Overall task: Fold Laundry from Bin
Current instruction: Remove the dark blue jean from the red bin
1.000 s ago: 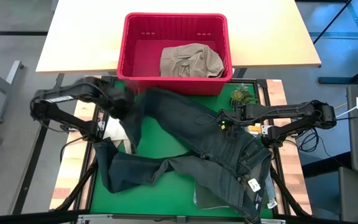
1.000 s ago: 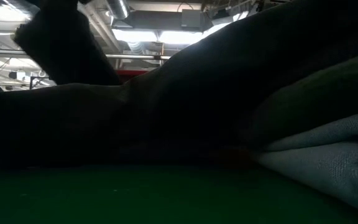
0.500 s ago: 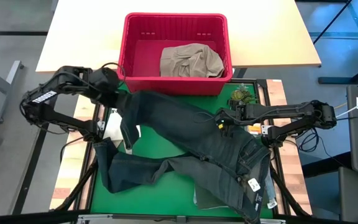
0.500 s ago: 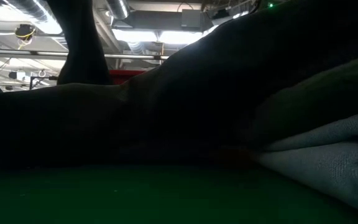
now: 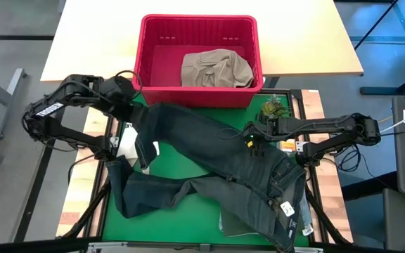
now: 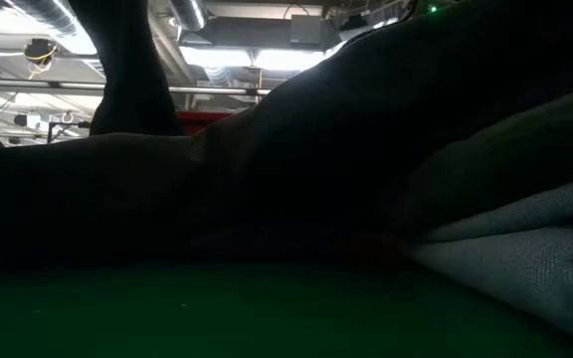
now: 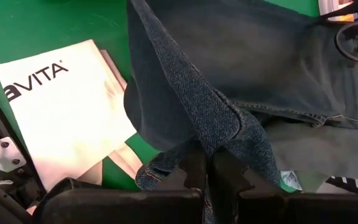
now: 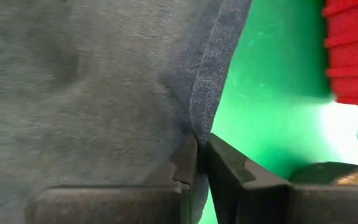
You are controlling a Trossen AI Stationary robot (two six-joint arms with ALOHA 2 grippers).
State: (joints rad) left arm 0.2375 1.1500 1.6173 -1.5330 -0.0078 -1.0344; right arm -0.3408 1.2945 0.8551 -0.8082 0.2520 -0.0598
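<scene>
You're mid-spread: the jeans [image 5: 216, 158] lie across the green mat [image 5: 181, 165] below the bin [image 5: 198, 56]. Left gripper [image 5: 138, 112] pinches a leg hem, right gripper [image 5: 253, 133] pinches the jeans' edge near the mat's right side. Next, pull apart and flatten.

A white tote bag [image 7: 61, 118] printed "VITA" lies on the green mat [image 5: 181, 165], beside a wooden table [image 5: 104, 42].

The jeans [image 5: 216, 165] sprawl across most of the green mat [image 5: 188, 158], leaving bare strips only between the legs and along the near and far edges. The red bin [image 5: 199, 60] walls off the far side, with a khaki garment [image 5: 215, 68] filling its right half; its left half lies open. A white tote bag [image 5: 129, 146] blocks the mat's left edge.
</scene>
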